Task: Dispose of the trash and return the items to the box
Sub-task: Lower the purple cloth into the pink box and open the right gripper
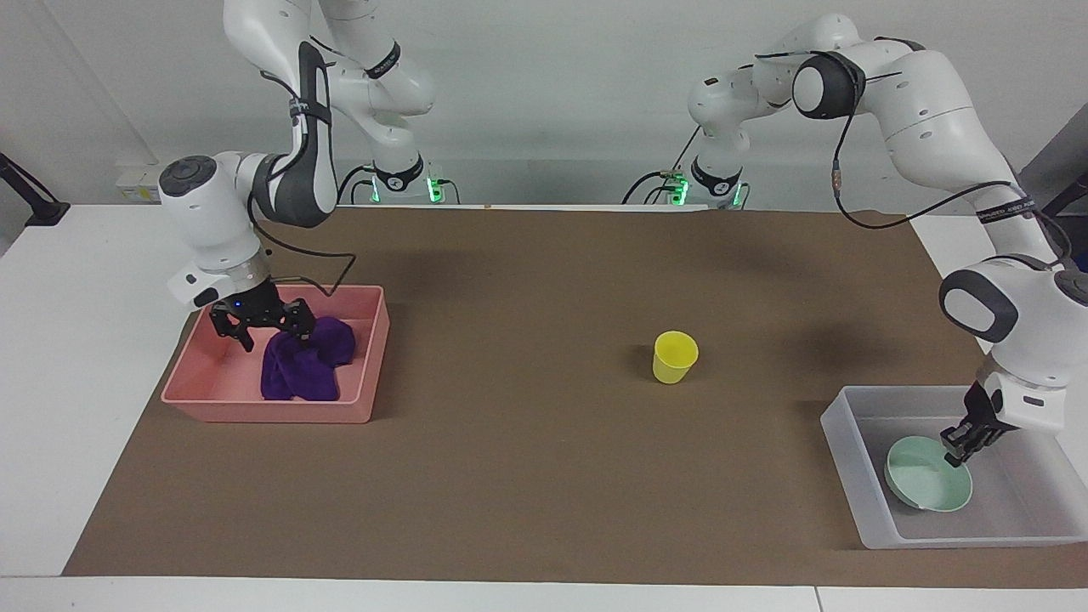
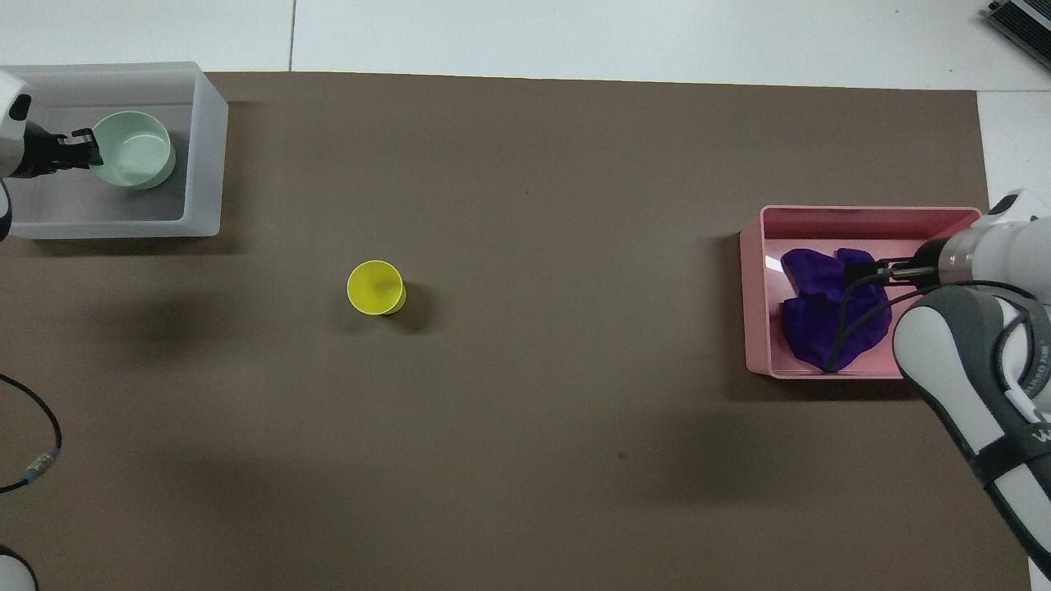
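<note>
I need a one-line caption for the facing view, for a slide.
Right tool open above purple cloth in pink tray; left tool at mint-green bowl in translucent tray; yellow cup remains outside.

Bright, even light from above; both views are sharp. Soft, blurred shadows of the arms lie on the flat brown mat (image 1: 527, 459). A small glare patch marks the pink opaque plastic tray (image 2: 773, 263).

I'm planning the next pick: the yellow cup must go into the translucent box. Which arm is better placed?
Probably the left. Its left gripper is at the mint bowl in the translucent box, and the yellow cup stands toward that end. The right gripper is over the purple cloth in the pink tray.
</note>
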Motion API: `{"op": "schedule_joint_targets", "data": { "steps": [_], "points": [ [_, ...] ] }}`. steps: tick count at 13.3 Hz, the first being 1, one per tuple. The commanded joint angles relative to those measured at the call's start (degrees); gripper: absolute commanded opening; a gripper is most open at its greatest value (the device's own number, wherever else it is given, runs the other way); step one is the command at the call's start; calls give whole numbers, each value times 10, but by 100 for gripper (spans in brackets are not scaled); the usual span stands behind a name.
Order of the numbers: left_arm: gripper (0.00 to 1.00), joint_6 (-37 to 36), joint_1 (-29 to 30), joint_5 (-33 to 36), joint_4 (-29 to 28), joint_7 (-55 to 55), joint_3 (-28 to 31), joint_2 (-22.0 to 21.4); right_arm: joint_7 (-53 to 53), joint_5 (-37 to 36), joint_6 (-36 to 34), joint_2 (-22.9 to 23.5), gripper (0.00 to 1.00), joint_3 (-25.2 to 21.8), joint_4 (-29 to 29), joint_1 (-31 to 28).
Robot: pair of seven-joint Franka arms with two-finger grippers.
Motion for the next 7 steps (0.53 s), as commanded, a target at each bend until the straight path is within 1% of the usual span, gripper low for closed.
{"op": "schedule_joint_targets", "data": {
  "steps": [1,2,4,5,7],
  "points": [
    [98,-23,-9,10,-6,28,1,-40,90,-15,-39,-21,100,6,13,36],
    [100,-30,-23,9,-14,46,0,-58,122,-31,-46,-30,100,8,13,47],
    [100,-57,-42,9,-42,53,0,-107,177,-37,-80,-46,100,7,18,81],
    [100,-62,-53,9,-70,53,0,-137,190,-37,-99,-57,100,8,29,83],
    [100,-62,-85,9,-138,53,0,-197,197,-34,-171,-65,100,8,79,85]
  ]
}}
